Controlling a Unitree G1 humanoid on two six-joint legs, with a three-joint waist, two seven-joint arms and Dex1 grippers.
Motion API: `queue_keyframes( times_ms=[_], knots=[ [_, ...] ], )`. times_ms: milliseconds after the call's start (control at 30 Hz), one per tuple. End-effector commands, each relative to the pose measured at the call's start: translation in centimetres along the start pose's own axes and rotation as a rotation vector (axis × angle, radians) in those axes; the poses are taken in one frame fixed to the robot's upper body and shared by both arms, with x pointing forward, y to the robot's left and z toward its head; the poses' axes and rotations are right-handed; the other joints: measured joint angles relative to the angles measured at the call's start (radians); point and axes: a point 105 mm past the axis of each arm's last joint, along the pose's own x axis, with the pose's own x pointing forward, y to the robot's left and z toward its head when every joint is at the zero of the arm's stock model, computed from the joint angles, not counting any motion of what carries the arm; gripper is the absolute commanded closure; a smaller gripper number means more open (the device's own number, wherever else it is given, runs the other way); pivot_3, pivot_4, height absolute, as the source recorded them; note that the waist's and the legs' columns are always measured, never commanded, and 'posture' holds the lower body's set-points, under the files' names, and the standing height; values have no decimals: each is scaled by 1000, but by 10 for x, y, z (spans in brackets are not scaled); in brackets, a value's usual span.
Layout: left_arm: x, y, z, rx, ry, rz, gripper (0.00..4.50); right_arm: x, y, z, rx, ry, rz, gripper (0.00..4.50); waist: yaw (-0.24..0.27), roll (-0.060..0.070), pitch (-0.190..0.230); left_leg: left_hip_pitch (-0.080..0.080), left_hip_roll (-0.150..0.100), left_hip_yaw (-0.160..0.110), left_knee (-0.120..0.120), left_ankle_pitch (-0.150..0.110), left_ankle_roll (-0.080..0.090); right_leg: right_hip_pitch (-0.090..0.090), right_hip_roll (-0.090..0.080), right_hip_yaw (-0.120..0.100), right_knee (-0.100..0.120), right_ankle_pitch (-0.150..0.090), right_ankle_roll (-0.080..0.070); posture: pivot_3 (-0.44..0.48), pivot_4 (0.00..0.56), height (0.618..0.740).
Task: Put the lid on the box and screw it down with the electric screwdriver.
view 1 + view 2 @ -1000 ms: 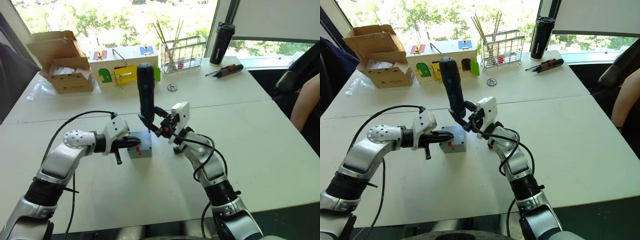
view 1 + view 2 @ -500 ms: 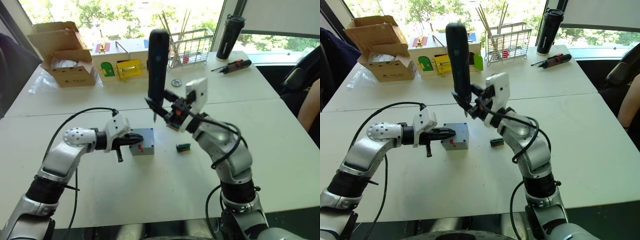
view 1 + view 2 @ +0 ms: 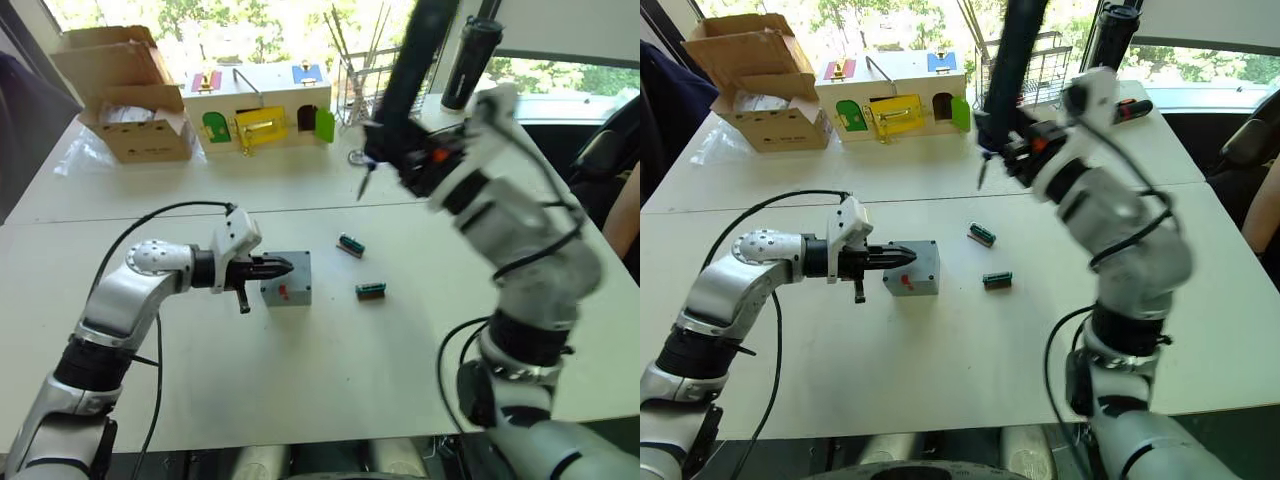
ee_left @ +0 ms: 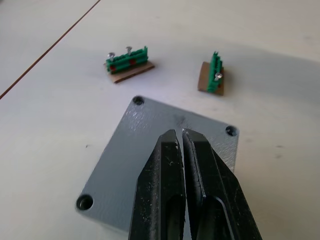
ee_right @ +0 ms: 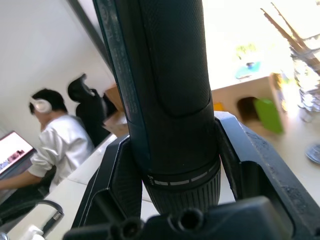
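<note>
My left gripper, fingers pressed together, hovers just above the lid seated on the box at mid-surface. My right gripper pinches the electric screwdriver high above. Two green screw holders lie just beside the box. A wooden box and carton stand well behind.

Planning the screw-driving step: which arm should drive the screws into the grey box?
Right. The right gripper already clamps the electric screwdriver, raised above the table. The left gripper, shut, hovers over the lid, not touching the box.
</note>
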Motion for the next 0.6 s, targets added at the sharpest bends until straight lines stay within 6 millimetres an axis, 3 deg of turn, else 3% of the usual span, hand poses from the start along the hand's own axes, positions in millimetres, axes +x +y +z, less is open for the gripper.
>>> queue_keyframes(
  times_ms=[33,133,233,400,600],
  knots=[
    [-1,-17,25,117,-16,-91,4361,-26,-30,-1,54,193,-96,2651,-3,0,1,-1,0,0,-1,0,0,-1,0,0,-1,0,0,0,150,740],
    [6,-31,23,206,33,-155,4361,-59,-74,-31,100,419,-253,2651,-3,0,2,-1,1,2,-3,0,0,-1,0,0,-2,0,0,0,150,740],
    [14,-41,21,228,25,-176,4361,-93,-94,-68,203,598,-314,2651,-1,-1,3,-1,2,4,-2,0,1,-1,0,0,-3,0,0,0,150,740],
    [26,-61,11,205,25,-224,4361,-125,-104,-106,362,785,-340,2651,-13,0,9,0,2,10,1,-3,11,-1,0,2,0,0,0,0,150,740],
    [28,-61,2,185,44,-203,4361,-130,-102,-126,410,903,-331,2651,-3,-1,9,0,3,9,2,-3,11,-1,3,2,1,0,0,0,150,740]
  ],
)
